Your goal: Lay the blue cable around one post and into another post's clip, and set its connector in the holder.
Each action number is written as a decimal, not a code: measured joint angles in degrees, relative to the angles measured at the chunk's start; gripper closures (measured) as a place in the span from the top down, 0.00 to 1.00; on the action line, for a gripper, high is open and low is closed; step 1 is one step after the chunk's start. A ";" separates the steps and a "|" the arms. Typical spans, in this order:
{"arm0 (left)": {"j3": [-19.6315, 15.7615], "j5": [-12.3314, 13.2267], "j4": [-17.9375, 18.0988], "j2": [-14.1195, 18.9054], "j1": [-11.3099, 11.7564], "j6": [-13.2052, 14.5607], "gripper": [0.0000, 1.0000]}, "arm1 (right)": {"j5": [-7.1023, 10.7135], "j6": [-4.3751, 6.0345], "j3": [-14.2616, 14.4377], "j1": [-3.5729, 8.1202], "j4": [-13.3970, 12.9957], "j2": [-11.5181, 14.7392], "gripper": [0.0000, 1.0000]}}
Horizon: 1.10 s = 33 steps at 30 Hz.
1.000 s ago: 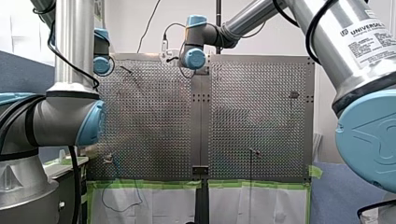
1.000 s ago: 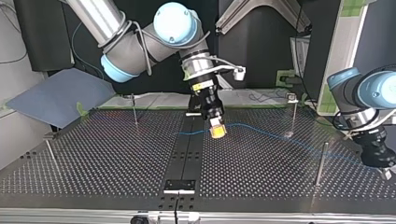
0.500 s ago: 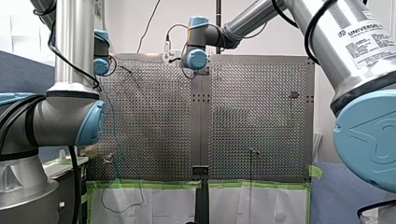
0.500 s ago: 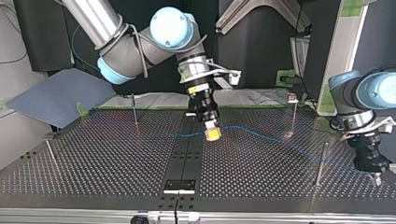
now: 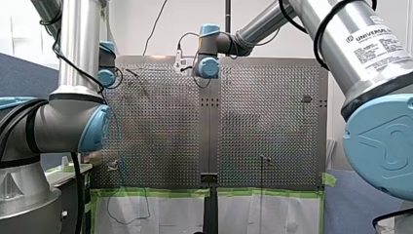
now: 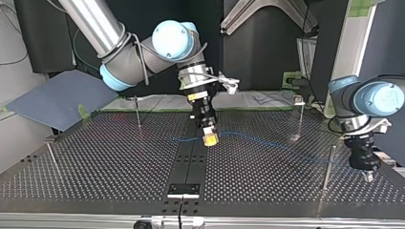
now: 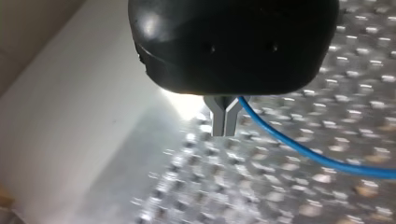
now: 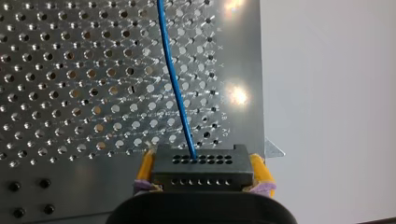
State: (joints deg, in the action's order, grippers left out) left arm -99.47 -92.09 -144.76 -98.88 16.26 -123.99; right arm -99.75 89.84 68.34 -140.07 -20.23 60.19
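In the top view my right gripper (image 6: pixel 209 139), with yellow pads, hangs low over the table's dark centre strip. The right wrist view shows it shut on a dark connector block (image 8: pixel 201 165), with the blue cable (image 8: pixel 175 84) running out ahead over the perforated plate. The cable (image 6: pixel 267 142) stretches across the table toward the top view's right, past a post (image 6: pixel 327 167). There my left gripper (image 6: pixel 367 174) hovers just above the plate. In the left wrist view its metal fingers (image 7: pixel 225 122) are shut on the cable (image 7: pixel 299 151), which trails off to one side.
Thin posts stand at the top view's left (image 6: pixel 137 112) and far right (image 6: pixel 301 117), and another at the left edge (image 6: pixel 50 152). A black bracket (image 6: pixel 183 190) sits on the centre strip near the near edge. Green tape edges the far side.
My right gripper has carried the connector toward the top view's left and a little nearer the camera. My left gripper has shifted left along the table, keeping hold of the cable.
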 joint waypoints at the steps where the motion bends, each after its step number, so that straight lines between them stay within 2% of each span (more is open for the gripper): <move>1: -0.05 0.03 0.02 -0.24 -0.11 0.21 0.00 | -0.01 0.02 0.00 0.10 -0.05 -0.04 0.02; 12: -0.25 -0.17 0.01 -0.85 -1.13 0.69 0.00 | -0.55 0.71 0.00 2.01 0.10 -0.58 0.02; 25: -3.17 -0.65 1.90 -0.87 -1.73 -0.52 0.00 | -2.51 0.72 0.08 4.16 3.81 -3.17 0.02; 28: -3.40 -0.67 1.98 -0.85 -1.95 0.28 0.00 | -3.36 0.86 0.11 4.60 4.24 -3.98 0.02; 33: -3.43 -0.83 0.96 -0.87 -2.36 3.17 0.00 | -3.88 0.94 0.56 4.82 4.75 -4.73 0.02</move>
State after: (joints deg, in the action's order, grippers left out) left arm -102.90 -92.92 -143.80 -99.74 13.90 -120.82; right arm -103.62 90.78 68.90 -135.25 -15.48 55.46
